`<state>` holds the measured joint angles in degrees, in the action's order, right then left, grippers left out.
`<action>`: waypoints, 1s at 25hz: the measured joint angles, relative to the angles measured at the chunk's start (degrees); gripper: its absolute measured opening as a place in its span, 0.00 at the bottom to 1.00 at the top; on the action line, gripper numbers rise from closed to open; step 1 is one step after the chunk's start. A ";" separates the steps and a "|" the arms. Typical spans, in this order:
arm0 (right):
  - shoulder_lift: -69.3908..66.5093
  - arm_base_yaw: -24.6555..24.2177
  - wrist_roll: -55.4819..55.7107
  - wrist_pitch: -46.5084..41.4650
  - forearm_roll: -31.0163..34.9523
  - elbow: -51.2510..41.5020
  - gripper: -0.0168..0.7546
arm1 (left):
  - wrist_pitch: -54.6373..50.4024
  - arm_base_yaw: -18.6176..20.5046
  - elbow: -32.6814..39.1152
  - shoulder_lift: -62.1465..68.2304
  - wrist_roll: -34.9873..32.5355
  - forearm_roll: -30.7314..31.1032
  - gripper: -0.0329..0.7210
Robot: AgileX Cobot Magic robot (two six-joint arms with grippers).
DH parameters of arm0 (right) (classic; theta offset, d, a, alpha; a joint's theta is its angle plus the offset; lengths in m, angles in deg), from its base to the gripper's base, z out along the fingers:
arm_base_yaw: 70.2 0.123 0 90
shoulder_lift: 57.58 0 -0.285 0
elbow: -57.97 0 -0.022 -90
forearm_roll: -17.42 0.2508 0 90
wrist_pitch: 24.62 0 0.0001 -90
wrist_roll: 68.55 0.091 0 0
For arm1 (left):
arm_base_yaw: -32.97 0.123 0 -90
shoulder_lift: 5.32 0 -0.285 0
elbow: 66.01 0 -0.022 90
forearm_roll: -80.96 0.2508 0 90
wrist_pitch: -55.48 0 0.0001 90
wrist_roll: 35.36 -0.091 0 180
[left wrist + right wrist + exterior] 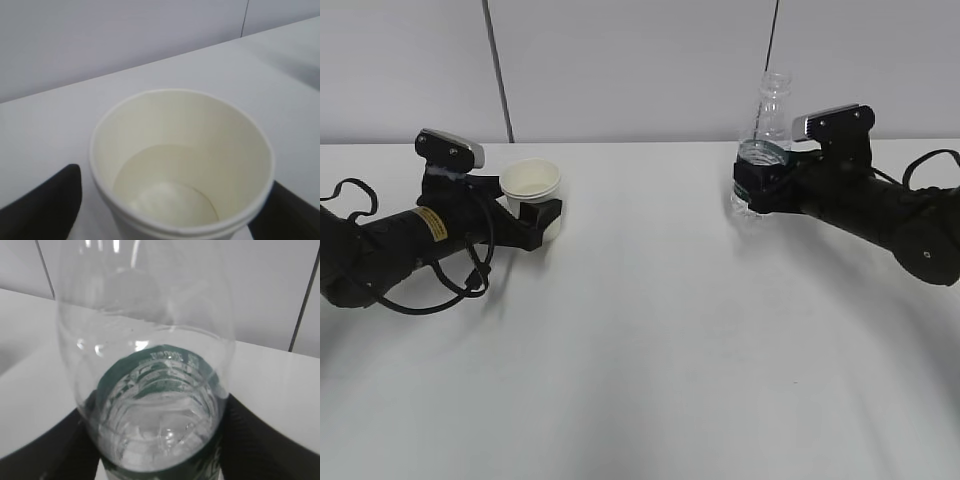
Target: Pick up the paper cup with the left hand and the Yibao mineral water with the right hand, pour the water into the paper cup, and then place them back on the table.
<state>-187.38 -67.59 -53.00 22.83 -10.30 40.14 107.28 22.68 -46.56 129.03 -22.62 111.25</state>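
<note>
Spanning view: white table, prob. grey wall.

Wide bare counter between paper cup and Yibao mineral water; wall close behind both.

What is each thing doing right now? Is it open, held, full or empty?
paper cup: upright, held, some water inside.
Yibao mineral water: upright, no cap, held, a little water at the bottom.
left hand: closed around the cup.
right hand: closed around the bottle.
</note>
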 joint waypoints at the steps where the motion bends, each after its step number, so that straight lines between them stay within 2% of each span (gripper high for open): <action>1: -0.22 0.00 0.00 0.00 0.00 0.00 0.62 | 0.02 0.00 0.00 0.00 0.00 0.00 0.83; 25: -5.12 0.00 0.00 2.38 2.02 0.34 0.62 | 0.02 0.00 0.00 0.00 0.00 -0.04 0.82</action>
<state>-192.50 -67.59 -53.00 25.21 -8.29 40.48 107.30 22.68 -46.56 129.03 -22.62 111.21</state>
